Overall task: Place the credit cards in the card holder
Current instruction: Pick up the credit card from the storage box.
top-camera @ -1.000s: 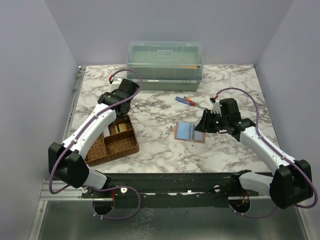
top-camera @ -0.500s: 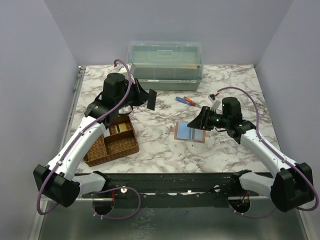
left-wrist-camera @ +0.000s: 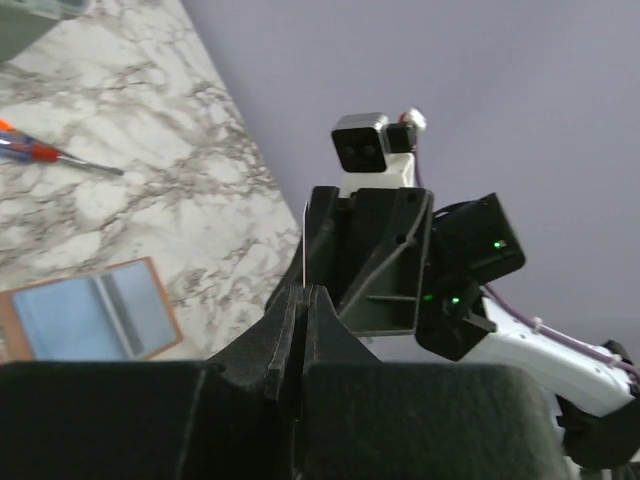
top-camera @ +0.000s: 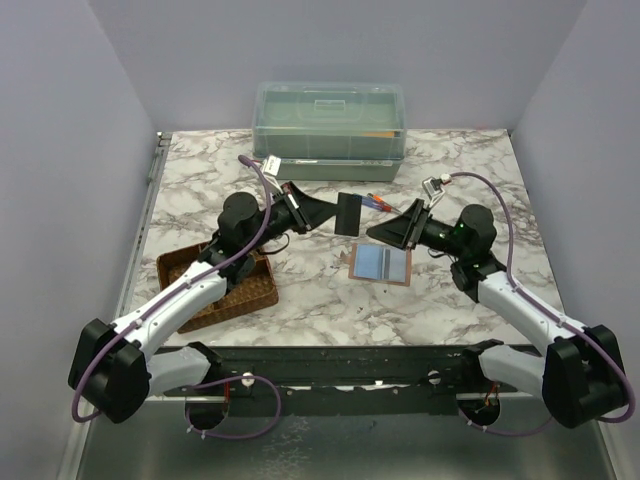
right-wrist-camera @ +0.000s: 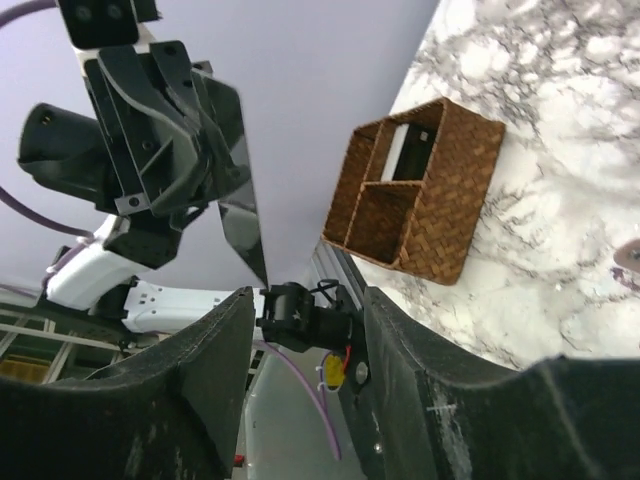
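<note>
A thin dark flat card (top-camera: 348, 212) is up in the air near the middle of the top view, held level. The left gripper (top-camera: 328, 212) is pinched tight on it. From the left wrist the card (left-wrist-camera: 304, 245) looks like a thin line poking up out of the closed fingers (left-wrist-camera: 285, 320).

The small pinkish-brown folding card holder (top-camera: 381, 264) lies open and flat on the white and grey marble table (top-camera: 470, 160), just below the held card in the picture. A light blue card (top-camera: 372, 262) shows on its left half.

The right gripper (top-camera: 388, 231) hangs just to the right of the held card, over the top right corner of the card holder. Its fingers are spread apart and hold nothing. From the right wrist, the bottom corner of the card (right-wrist-camera: 245, 215) comes down close to the finger (right-wrist-camera: 190, 390) on the left of that picture. I cannot tell if they touch.

Two red and blue screwdrivers (top-camera: 378, 201) lie on the table just behind the two grippers. Farther up sits a see-through green plastic box with a lid (top-camera: 330, 125).

A brown woven tray with little sections (top-camera: 258, 295) sits at the lower left, partly hidden under the left arm.
</note>
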